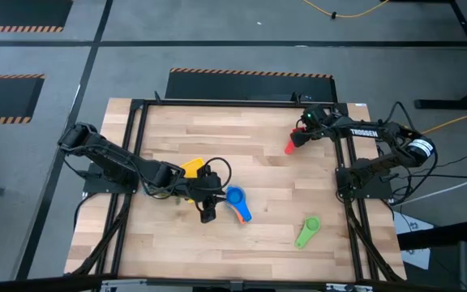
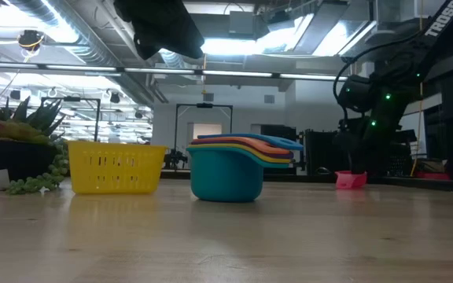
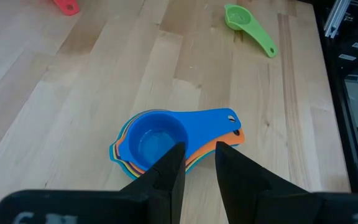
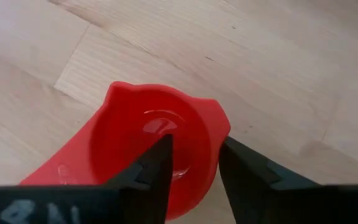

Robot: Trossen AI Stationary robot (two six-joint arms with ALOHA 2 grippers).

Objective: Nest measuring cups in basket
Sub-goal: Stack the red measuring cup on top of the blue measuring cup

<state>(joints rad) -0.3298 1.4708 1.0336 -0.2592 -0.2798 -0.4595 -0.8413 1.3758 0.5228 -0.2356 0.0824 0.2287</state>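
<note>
Right gripper straddles the red cup's rim, one finger inside the bowl, one outside, not yet pinching it. Seat the wall squarely between the pads before lifting; the nested stack waits well away, under the left gripper.

A nested stack of measuring cups sits just below the middle of the high view, bowls upright, a blue one on top with orange and other coloured handles fanned out beneath it toward the lower right. A green cup lies alone in the lower right of that view, open side up, handle pointing to the lower left. A red cup rests upright in the upper right area. The bright-yellow basket, square with low slotted walls, stands just left of centre, near the stack.
</note>
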